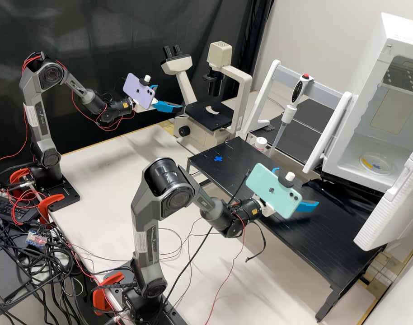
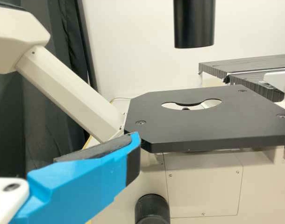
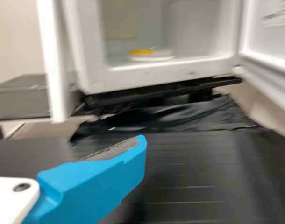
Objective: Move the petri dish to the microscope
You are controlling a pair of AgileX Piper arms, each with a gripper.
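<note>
"How do the right gripper's (image 1: 299, 187) fingers (image 1: 307, 206) stand?"

"Wide apart in the high view, with nothing between them. They hang over the low black table (image 1: 324, 234)."

"And the petri dish (image 1: 376, 163), from there?"

"Well apart from them, out past their tips. It lies on the floor of the open white cabinet (image 1: 335, 168), beyond the table, a yellow mark showing on it. The right wrist view has it there too, past the one blue finger (image 3: 100, 179)."

"What about the left gripper (image 1: 169, 97)?"

"Also parted and empty. In the high view it is near the microscope's (image 1: 244, 85) black stage (image 1: 202, 118), much farther from the dish than the right one. I can't tell whether a tip touches the stage."

"Anything on that stage?"

"I see its rounded cutout, and the black tube (image 2: 194, 23) above it in the left wrist view."

"What is between the microscope and the cabinet?"

"A pipette (image 1: 288, 113), upright on a white and grey frame (image 1: 326, 86), with a white-capped bottle (image 1: 260, 143) near it. There's a small blue cross (image 1: 218, 158) on the low table, toward its microscope end."
</note>
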